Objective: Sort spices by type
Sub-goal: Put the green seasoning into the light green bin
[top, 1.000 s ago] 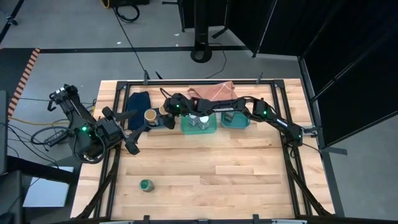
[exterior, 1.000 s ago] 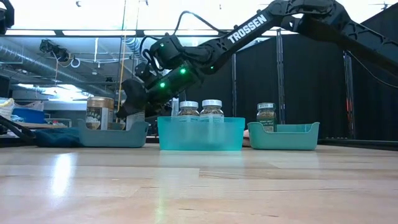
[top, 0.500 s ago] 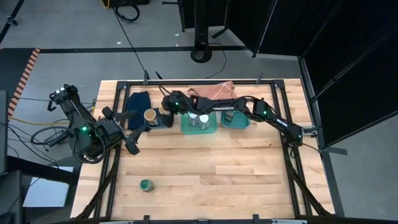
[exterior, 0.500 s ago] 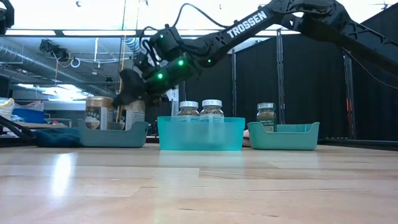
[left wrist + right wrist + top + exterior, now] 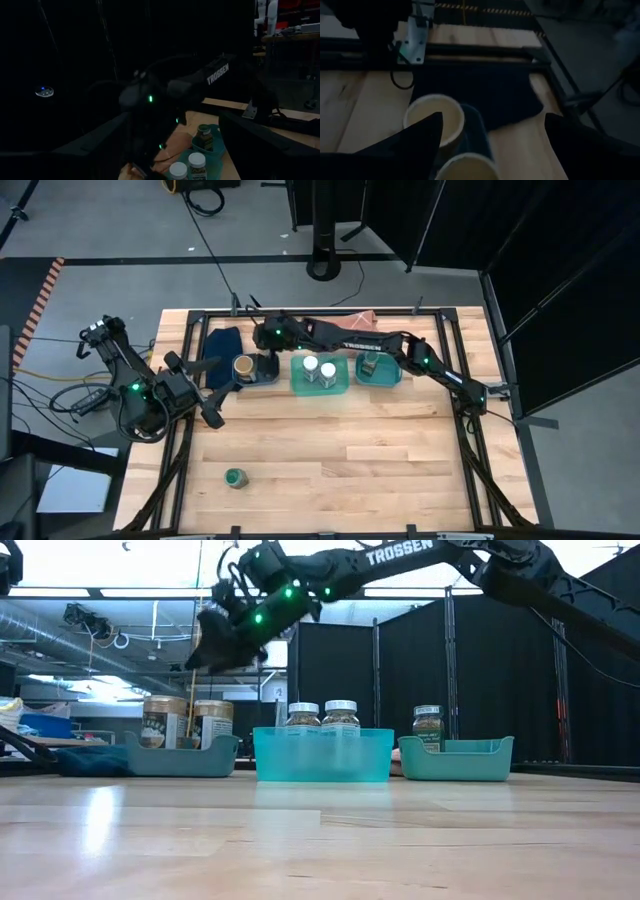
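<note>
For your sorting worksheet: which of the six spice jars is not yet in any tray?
The green-lidded jar standing alone on the bare table near the front-left; the other five sit in trays.

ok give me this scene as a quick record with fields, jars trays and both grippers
left tray: two tan-lidded jars
middle tray: two white-lidded jars
right tray: one green-lidded jar
loose: green-lidded jar on the table, near the front
right gripper: open, empty, above the left tray
left gripper: at the table's left edge, waiting
</note>
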Controlling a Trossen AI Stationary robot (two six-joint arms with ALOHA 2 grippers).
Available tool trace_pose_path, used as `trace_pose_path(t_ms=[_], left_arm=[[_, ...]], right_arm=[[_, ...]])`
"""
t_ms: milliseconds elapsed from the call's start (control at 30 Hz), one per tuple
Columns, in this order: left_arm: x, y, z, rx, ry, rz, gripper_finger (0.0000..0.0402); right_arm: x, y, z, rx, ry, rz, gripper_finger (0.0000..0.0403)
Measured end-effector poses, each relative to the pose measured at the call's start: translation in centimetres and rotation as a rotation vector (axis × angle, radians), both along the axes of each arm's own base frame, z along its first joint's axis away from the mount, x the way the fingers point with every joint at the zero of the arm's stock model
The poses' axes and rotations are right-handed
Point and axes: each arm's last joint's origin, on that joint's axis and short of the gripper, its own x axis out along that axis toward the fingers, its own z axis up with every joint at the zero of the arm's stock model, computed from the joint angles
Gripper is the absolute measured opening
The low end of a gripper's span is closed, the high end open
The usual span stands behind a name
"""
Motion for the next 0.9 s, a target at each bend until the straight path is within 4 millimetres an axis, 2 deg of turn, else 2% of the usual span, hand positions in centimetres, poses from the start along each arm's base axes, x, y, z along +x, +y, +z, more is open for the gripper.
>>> trace_pose_path(t_ms=[200,400,533,700,900], left_arm=[[0.0,0.0,0.0,-0.001,0.000,0.000,0.0308],[-0.2,-0.2,0.1,-0.008,-0.006,-0.016,0.0308],[-0.3,0.0,0.4,-0.042,-0.033,-0.004,0.0308],[-1.6,1.5,1.7,-0.132,-0.103,-0.008,0.0308],[-4.9,4.7,3.2,-0.249,-0.189,-0.096,0.0308]], right_arm=[[-0.5,1.9,3.2,-0.077,-0.016,0.077,0.0355],[-2.6,4.5,6.4,-0.065,0.062,0.128,0.0353],[-4.0,6.1,7.6,-0.020,0.135,0.137,0.0352],[-5.9,8.9,9.0,0.033,0.225,0.215,0.0351],[-7.2,12.7,9.6,0.040,0.308,0.293,0.0343]])
